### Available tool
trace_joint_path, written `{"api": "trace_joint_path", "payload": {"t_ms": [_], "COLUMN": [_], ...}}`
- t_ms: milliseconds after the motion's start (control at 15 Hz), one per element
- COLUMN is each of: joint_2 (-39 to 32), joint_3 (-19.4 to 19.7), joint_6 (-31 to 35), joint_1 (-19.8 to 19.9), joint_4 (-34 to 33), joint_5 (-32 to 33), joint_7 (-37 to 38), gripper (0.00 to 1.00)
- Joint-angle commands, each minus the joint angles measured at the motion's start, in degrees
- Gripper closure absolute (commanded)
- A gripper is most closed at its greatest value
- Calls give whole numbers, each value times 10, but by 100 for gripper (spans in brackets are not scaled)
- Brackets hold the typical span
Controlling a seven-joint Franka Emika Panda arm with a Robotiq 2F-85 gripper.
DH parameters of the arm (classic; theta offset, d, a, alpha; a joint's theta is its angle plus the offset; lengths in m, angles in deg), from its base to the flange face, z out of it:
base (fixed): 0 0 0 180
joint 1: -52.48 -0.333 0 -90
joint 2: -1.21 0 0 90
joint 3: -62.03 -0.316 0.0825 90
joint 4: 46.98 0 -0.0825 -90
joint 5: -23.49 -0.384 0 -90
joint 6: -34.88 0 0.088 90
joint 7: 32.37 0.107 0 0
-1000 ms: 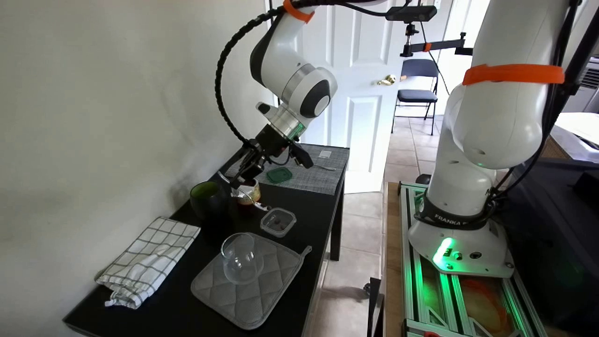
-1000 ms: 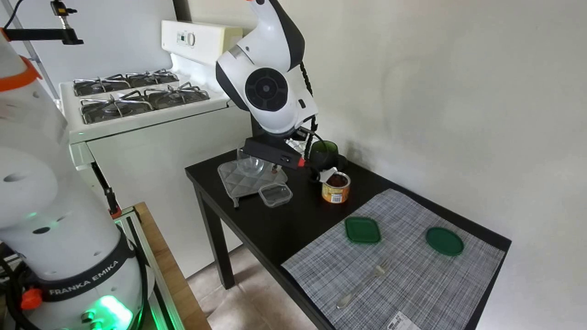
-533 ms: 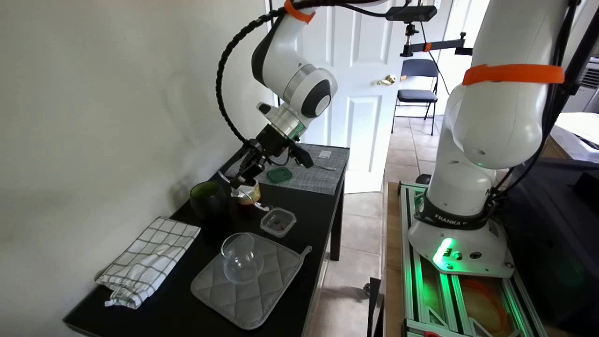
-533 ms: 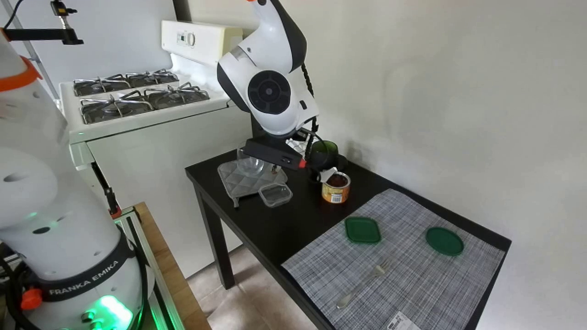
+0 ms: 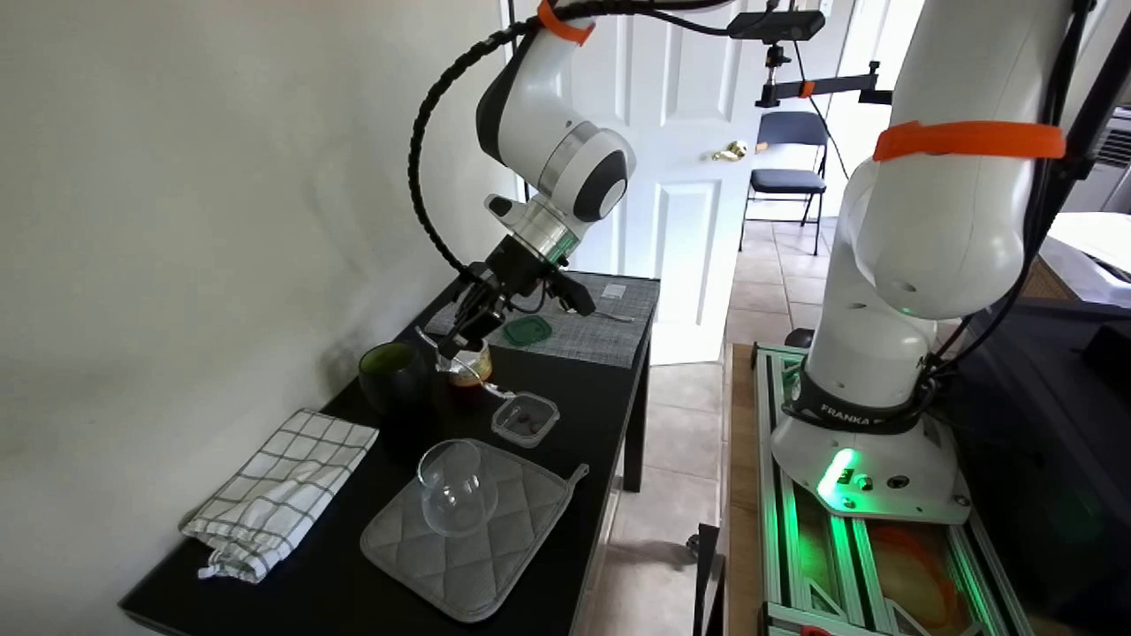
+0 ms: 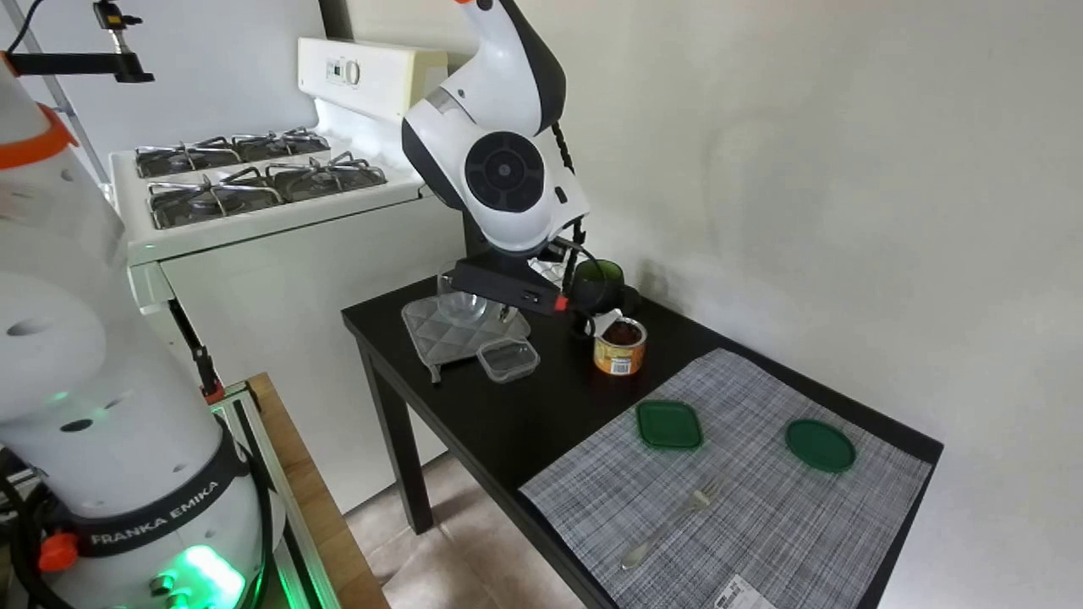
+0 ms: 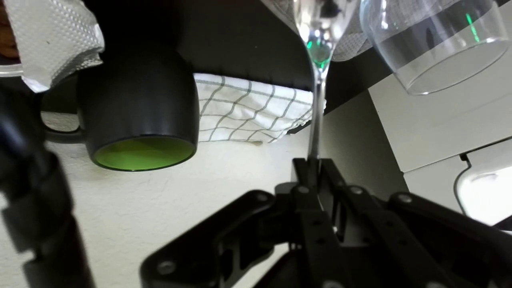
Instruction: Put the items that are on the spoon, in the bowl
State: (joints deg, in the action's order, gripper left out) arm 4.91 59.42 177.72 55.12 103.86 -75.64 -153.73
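My gripper (image 7: pixel 314 164) is shut on the handle of a metal spoon (image 7: pixel 318 108), which reaches away from the fingertips. In an exterior view the spoon (image 5: pixel 477 380) slopes down from the gripper (image 5: pixel 448 350), its far end close above the corner of a clear square container (image 5: pixel 543 427). Dark red items (image 5: pixel 525 419) lie inside that container. On the spoon's hollow, cut by the top edge of the wrist view, sits a dark patch (image 7: pixel 330 8); whether it is an item or a reflection I cannot tell. The bowl is in view.
Beside the spoon stand an opened can (image 6: pixel 620 348) with its lid bent up and a dark mug (image 7: pixel 138 108) with a green inside. A clear glass vessel (image 5: pixel 457 490) rests on a grey pot holder (image 5: pixel 495 565). A checked towel (image 5: pixel 283 486) lies along the wall.
The wrist has turned slightly. Dark red bits that showed at the spoon's end no longer show there in the exterior views, and those in the container stand out more.
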Motion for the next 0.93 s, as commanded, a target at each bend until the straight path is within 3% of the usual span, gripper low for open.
{"api": "trace_joint_path", "payload": {"t_ms": [0, 467, 867], "joint_2": [17, 17, -18], "joint_3": [5, -13, -34], "joint_6": [18, 148, 258], "joint_1": [-8, -13, -17], "joint_4": [12, 9, 17], "joint_5": [19, 69, 164], "joint_7": [20, 81, 164], "gripper": [97, 97, 97]}}
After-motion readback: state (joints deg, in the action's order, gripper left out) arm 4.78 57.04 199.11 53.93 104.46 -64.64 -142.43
